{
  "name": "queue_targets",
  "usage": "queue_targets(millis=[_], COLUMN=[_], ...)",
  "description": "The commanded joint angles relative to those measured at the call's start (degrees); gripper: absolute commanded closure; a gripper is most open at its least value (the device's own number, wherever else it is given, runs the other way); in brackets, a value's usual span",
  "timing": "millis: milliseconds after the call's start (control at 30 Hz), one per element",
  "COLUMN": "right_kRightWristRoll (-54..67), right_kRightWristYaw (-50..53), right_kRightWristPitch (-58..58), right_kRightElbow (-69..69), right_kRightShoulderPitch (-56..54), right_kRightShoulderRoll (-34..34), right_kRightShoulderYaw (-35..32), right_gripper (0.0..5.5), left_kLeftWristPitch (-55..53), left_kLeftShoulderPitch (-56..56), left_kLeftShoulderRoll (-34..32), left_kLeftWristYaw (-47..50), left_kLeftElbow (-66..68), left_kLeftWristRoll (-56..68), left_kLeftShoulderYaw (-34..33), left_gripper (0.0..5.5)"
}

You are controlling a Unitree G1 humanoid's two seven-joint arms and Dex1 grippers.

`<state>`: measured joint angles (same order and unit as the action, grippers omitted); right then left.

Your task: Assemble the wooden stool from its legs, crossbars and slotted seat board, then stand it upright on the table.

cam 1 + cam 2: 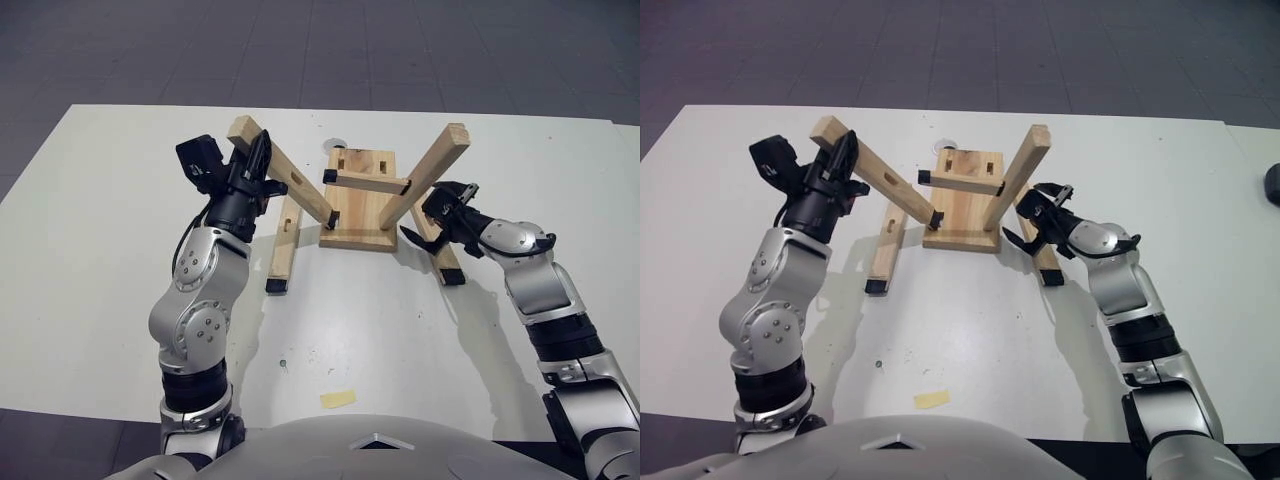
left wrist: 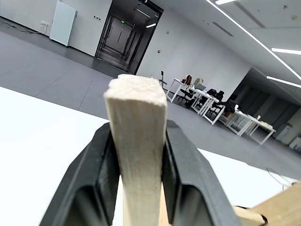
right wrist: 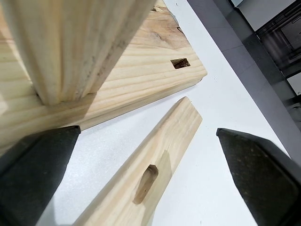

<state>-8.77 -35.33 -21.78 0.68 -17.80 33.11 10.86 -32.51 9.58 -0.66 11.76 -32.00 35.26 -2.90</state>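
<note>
The slotted seat board (image 1: pixel 362 232) lies flat on the white table (image 1: pixel 100 200). Two legs rise slanting from it: a left leg (image 1: pixel 300 185) and a right leg (image 1: pixel 435 165), with a crossbar (image 1: pixel 372 182) on the right one. My left gripper (image 1: pixel 258 168) is shut on the left leg near its upper end; in the left wrist view the leg's end (image 2: pixel 136 127) sits clamped between the black fingers (image 2: pixel 94 179). My right gripper (image 1: pixel 435 215) stands open over a loose leg (image 3: pixel 150 165) lying on the table beside the board (image 3: pixel 117 80). Another loose leg (image 1: pixel 284 250) lies left of the board.
A scrap of yellow tape (image 1: pixel 338 398) lies near the table's front edge. A small round hole (image 1: pixel 335 143) sits in the tabletop behind the board. A dark object (image 1: pixel 1272 185) shows at the far right edge. Open tabletop lies to the left and front.
</note>
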Motion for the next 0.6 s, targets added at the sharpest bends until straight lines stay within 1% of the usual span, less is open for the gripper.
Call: queue_targets(millis=[33,200,267,467,600], right_kRightWristRoll=[0.4,0.2,-0.1,0.0,-0.1], right_kRightWristYaw=[0.0,0.4,0.6,1.1,1.9], right_kRightWristPitch=[-0.5,-0.8,-0.8,-1.2,-1.4], right_kRightElbow=[0.1,0.9,1.3,1.0,0.9], right_kRightShoulderPitch=[-0.4,-0.7,-0.7,-0.8,-0.5], right_kRightShoulderRoll=[-0.5,-1.1,-1.3,-1.8,-2.0], right_kRightShoulderYaw=[-0.4,-0.3,-0.2,-0.7,-0.9], right_gripper=[0.1,0.1,0.1,0.1,0.1], left_kLeftWristPitch=[-0.6,-0.5,-0.2,-1.7,-3.0], left_kLeftShoulderPitch=[-0.3,0.1,0.6,0.3,0.1], left_kLeftShoulderRoll=[1.9,4.6,7.0,3.7,2.5], left_kLeftWristYaw=[0.8,0.9,1.8,3.4,4.4], left_kLeftElbow=[2.7,3.8,4.4,5.6,4.7], left_kLeftWristRoll=[-0.3,1.1,3.9,-1.3,-3.1], left_kLeftShoulderYaw=[-0.8,-1.4,-3.0,-1.1,-1.4], left_gripper=[4.46,4.46,4.46,4.46,4.46])
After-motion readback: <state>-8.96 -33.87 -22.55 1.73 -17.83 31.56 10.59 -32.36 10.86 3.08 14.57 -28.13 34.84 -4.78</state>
